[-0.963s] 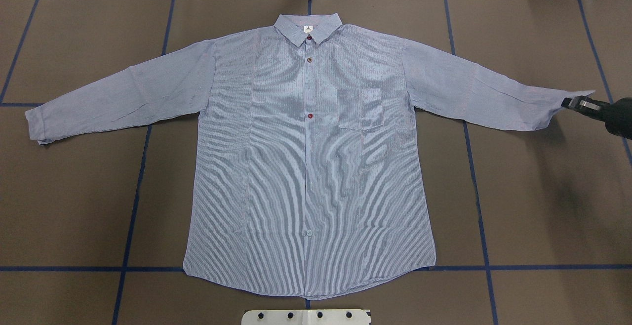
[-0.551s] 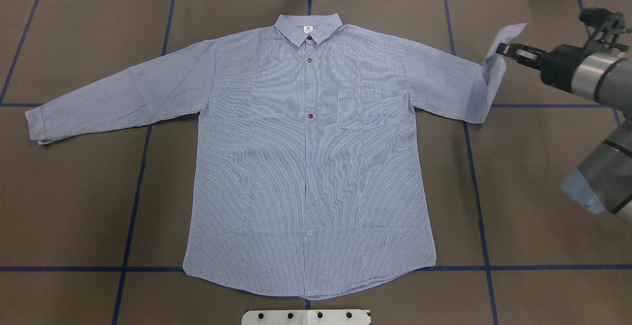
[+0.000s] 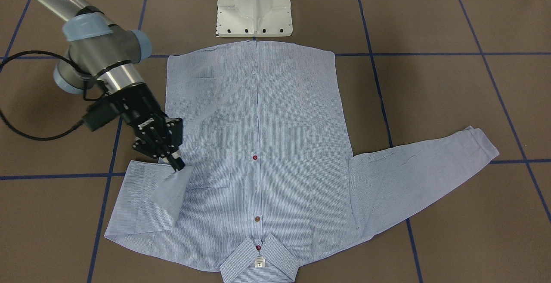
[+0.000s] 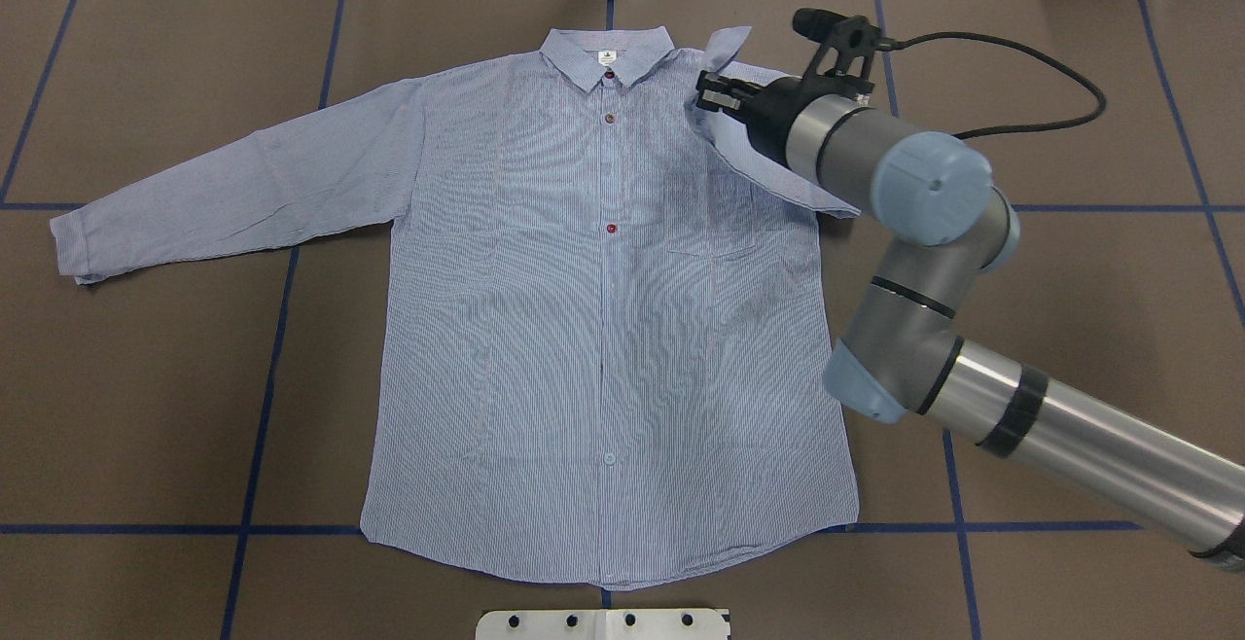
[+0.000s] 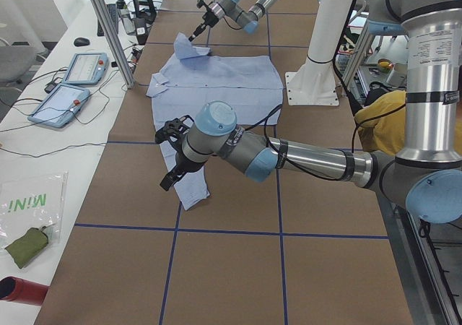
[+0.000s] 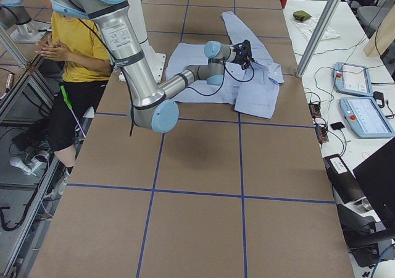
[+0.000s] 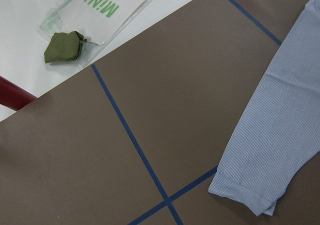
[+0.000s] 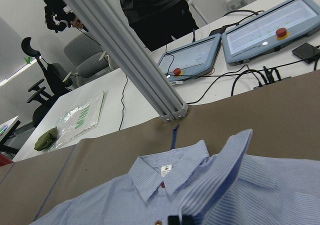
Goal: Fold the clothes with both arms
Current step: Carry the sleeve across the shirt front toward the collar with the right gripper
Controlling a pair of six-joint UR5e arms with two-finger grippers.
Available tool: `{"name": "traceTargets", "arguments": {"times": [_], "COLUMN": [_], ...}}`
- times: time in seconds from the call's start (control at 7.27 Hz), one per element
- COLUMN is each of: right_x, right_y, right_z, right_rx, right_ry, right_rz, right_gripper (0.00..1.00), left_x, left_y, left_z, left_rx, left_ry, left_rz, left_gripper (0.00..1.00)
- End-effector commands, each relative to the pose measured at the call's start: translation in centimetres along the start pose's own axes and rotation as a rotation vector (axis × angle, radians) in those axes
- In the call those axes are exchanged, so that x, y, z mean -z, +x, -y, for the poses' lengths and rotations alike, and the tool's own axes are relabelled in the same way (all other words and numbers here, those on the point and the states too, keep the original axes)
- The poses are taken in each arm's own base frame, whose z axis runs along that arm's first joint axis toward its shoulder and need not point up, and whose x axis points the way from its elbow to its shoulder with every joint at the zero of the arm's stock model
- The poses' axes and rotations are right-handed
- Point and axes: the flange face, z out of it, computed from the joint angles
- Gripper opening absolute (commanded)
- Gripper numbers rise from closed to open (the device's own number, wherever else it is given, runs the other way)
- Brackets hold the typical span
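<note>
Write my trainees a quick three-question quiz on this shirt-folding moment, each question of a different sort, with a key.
1. True or false: the right tool is shut on the cuff of one sleeve of the shirt.
2. How does the other sleeve lie? A) folded across the chest B) stretched out flat on the table C) hanging off the table's edge
3. Fill in: the small white label sits inside the ____.
Key: 1 true; 2 B; 3 collar.
</note>
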Motion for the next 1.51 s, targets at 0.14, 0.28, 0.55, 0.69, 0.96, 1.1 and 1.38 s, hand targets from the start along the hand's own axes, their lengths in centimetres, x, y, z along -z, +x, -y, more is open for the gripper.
{"name": "traceTargets", "arguments": {"times": [0.14, 0.28, 0.55, 0.69, 0.96, 1.1, 1.38], "right_x": [-5.2, -7.2, -11.5, -12.8, -14.0, -15.3, -16.0], "right_y": [-11.2, -12.1, -14.2, -15.5, -17.8, -18.9, -20.7], "right_z": [-3.0, -4.4, -6.2, -7.2, -8.3, -8.6, -8.7], "right_rx": [0.116, 0.19, 0.276, 0.289, 0.355, 0.381, 0.401], "right_ry": [-0.147, -0.154, -0.195, -0.214, -0.274, -0.293, -0.289], "right_rz": [-0.311, -0.416, -0.542, -0.565, -0.66, -0.689, -0.714], "right_gripper": [0.0, 0.0, 0.0, 0.0, 0.0, 0.0, 0.0], "left_x": [-0.5, -0.5, -1.2, -1.8, -2.0, -2.0, -2.2], "left_y": [-0.4, -0.4, -1.0, -1.4, -1.6, -1.6, -1.7], "left_z": [-0.3, -0.3, -1.0, -1.5, -1.6, -1.7, -1.9], "left_rx": [0.008, 0.005, 0.002, -0.002, -0.003, -0.002, 0.001], "left_ry": [-0.01, -0.006, -0.001, 0.004, 0.006, 0.005, 0.001], "left_rz": [-0.002, -0.001, 0.0, 0.001, 0.001, 0.001, 0.0], "left_gripper": [1.0, 1.0, 1.0, 1.0, 1.0, 1.0, 1.0]}}
